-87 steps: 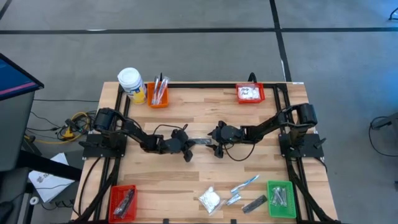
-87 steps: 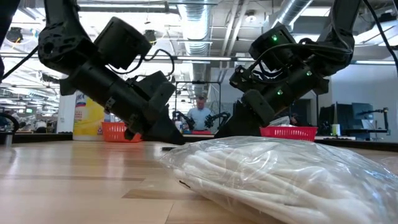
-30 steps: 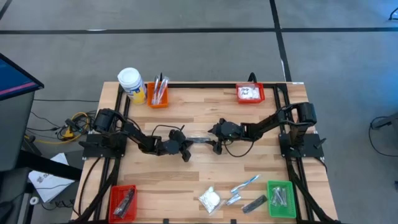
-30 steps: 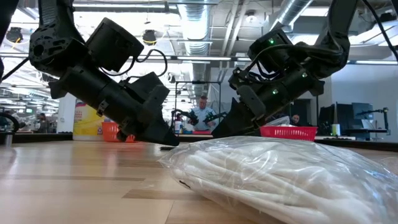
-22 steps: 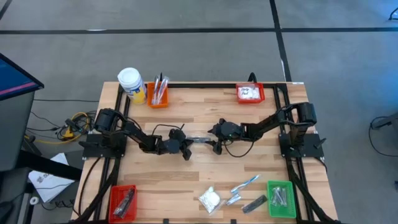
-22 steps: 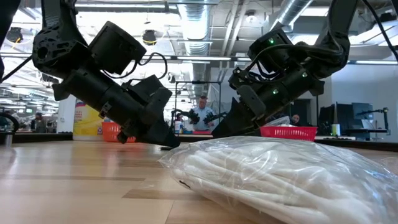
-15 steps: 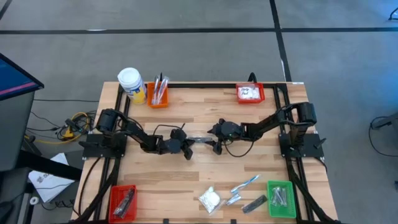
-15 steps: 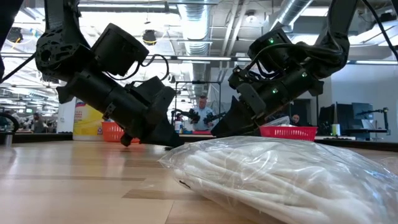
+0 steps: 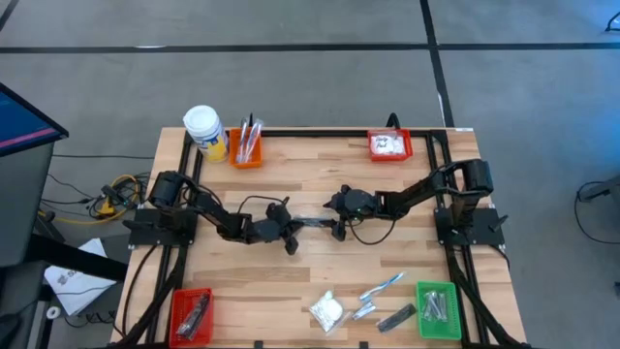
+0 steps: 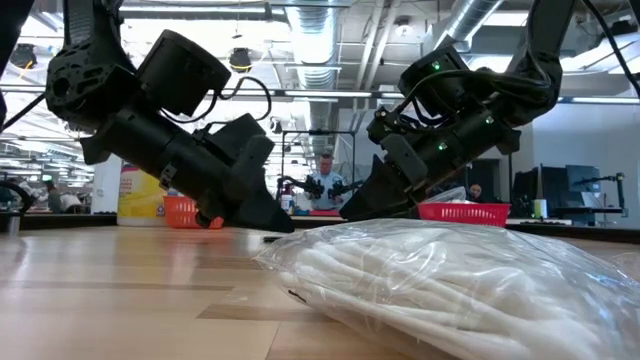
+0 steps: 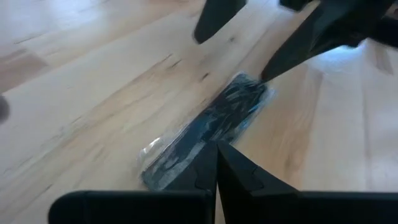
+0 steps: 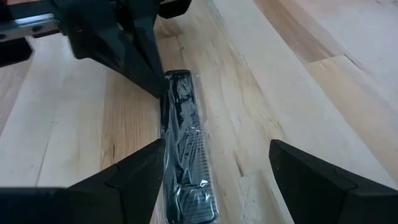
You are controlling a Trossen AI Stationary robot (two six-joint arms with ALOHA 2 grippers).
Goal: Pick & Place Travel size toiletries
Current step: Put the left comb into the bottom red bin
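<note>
Currently the wrapped dark comb [image 12: 186,130] is being touched near one end by the closed left gripper [image 11: 216,163], mid-table [image 9: 291,165]. The comb's long axis is being kept along the line between both grippers. The right gripper [image 12: 214,163], spread wide and empty, is being straddled over the opposite end.

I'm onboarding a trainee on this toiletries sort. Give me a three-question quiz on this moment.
1. True or false: the left gripper is shut on one end of the wrapped dark comb.
2. The right gripper is: A) shut on the comb, B) open, straddling the comb's other end, C) parked over the green bin.
3. Fill in: the white puffy packet lies on the table near its ____ edge.

Key: 1 false; 2 B; 3 front
</note>
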